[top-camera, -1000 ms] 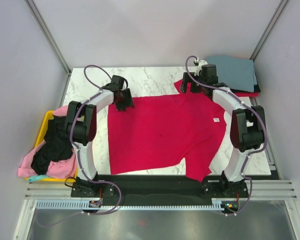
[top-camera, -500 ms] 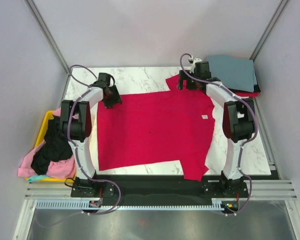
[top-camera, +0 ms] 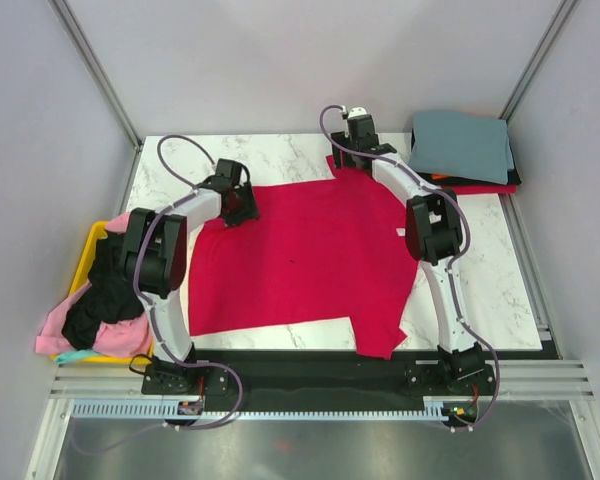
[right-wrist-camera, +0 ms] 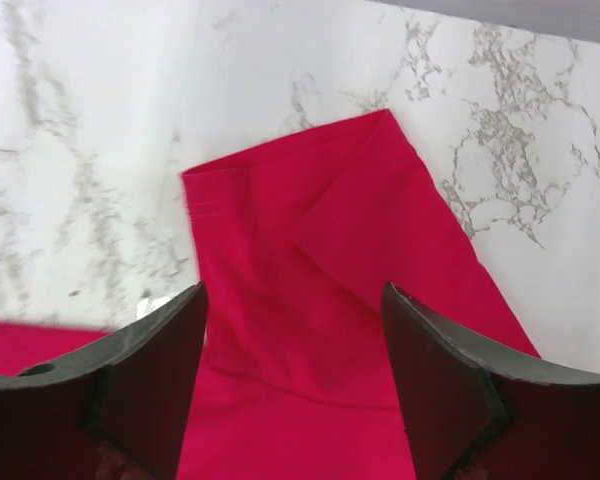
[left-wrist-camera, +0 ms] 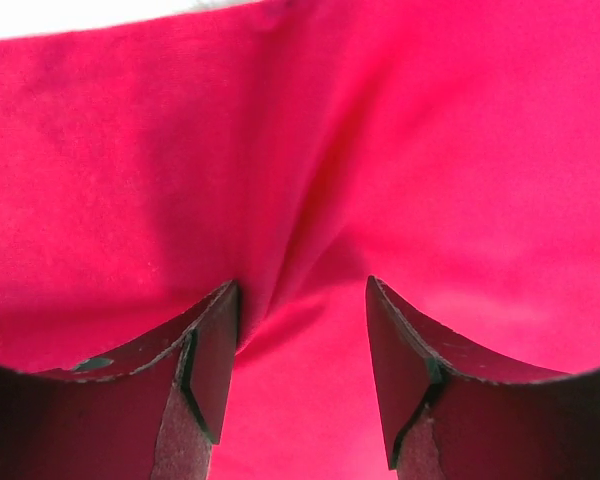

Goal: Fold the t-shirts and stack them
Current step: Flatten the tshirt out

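Your crimson t-shirt [top-camera: 300, 265] is lying spread flat across the middle of the marble table [top-camera: 480, 250]. Your left gripper [left-wrist-camera: 300, 300] is sitting at its far left corner, fingers standing apart around a ridge of cloth. Your right gripper [right-wrist-camera: 292, 295] is hanging over the sleeve [right-wrist-camera: 280, 220], fingers likewise spread wide.

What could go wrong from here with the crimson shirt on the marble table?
The crimson-red cloth t-shirt is puckered into a ridge between the open fingers of the left gripper; closing may pinch a wrinkle and skew the fold.
Its far sleeve lies folded over itself under the open right gripper, so a crease may get folded in.
Its near corner reaches the black base rail and could snag.
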Controlling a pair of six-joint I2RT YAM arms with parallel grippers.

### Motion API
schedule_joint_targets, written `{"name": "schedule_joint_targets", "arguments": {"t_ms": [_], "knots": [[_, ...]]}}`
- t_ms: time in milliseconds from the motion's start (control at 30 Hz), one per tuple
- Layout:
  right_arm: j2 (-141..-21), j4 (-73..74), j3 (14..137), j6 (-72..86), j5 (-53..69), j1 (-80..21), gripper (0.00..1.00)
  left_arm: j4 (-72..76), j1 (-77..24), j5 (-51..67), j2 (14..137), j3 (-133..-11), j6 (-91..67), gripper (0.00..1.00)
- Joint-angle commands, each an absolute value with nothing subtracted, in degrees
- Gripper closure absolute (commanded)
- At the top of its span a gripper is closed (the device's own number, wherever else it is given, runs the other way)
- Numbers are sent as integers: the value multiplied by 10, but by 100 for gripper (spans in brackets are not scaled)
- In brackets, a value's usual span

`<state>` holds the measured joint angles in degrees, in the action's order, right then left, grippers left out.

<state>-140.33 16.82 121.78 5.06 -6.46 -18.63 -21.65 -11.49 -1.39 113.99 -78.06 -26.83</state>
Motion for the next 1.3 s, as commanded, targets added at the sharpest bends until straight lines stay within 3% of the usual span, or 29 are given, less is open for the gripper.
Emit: {"name": "schedule_joint_targets", "arguments": {"t_ms": [0,167,267,433,733,767,800,967,1067,1267], "knots": [[-1449,185,1282,40,-134,-183,24,-115,-133,14,1053,-692,-309,39],[-1482,182,1317,36,-151,-183,33,115,-127,108,1002,-536,-372,41],[-1495,171,1332,42,-157,-183,37,126,-120,86,972,-520,-350,41],[-1506,147,1334,61,-156,-184,36,-71,-109,-77,1023,-682,-302,40],[-1523,124,1340,66,-151,-188,40,-76,-62,-78,1143,-812,-300,43],[-1525,124,1342,65,-150,-188,43,-76,-61,-80,1150,-821,-300,43],[-1528,123,1344,65,-149,-189,51,-77,-61,-80,1156,-827,-299,43],[-1528,122,1335,61,-142,-189,57,-62,-61,-76,1134,-790,-305,46],[-1535,122,1339,62,-134,-192,67,-58,-61,-114,1092,-751,-321,46],[-1530,120,1332,60,-144,-194,96,-47,-64,-101,1075,-689,-359,47]]}}
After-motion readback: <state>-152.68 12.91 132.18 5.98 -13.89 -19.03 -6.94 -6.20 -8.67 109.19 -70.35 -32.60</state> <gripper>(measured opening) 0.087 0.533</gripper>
